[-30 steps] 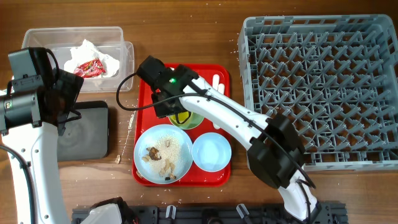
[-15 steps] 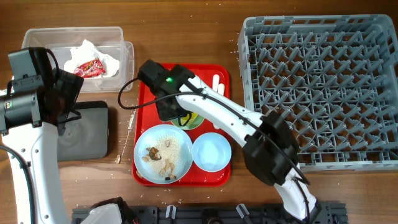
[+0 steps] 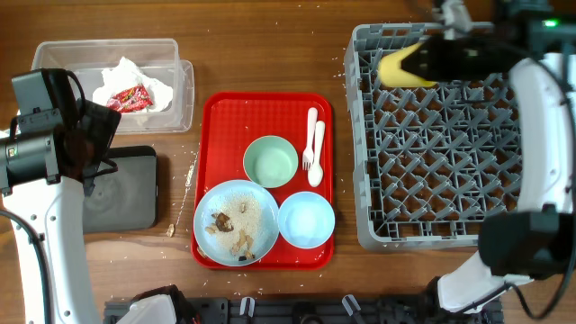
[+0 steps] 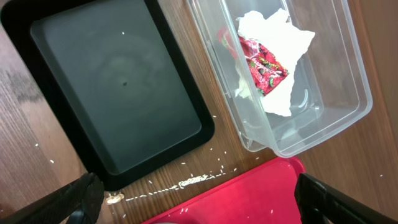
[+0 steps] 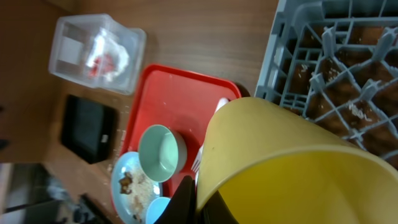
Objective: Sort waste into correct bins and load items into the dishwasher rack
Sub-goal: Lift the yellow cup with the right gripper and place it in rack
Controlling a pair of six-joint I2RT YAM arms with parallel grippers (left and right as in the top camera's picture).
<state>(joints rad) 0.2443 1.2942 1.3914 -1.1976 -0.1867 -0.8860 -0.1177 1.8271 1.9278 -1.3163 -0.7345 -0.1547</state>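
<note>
Your right pincer (image 3: 432,59) is clamped on the yellow cup (image 3: 402,67), holding it over the grey rack (image 3: 432,180) at its top left corner in the overhead view. Your left pincer (image 4: 199,202) hangs with fingers wide apart above the black tray (image 4: 118,93) and the clear tub (image 4: 329,74), where the napkin (image 4: 283,37) and red wrapper (image 4: 262,62) lie

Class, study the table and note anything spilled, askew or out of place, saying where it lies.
Pale crumbs lie scattered on the table between the black tray and the red tray, and a brown scrap lies by the red tray's corner nearest the plate. They look spilled, outside either bin. Nothing else stands out.
</note>
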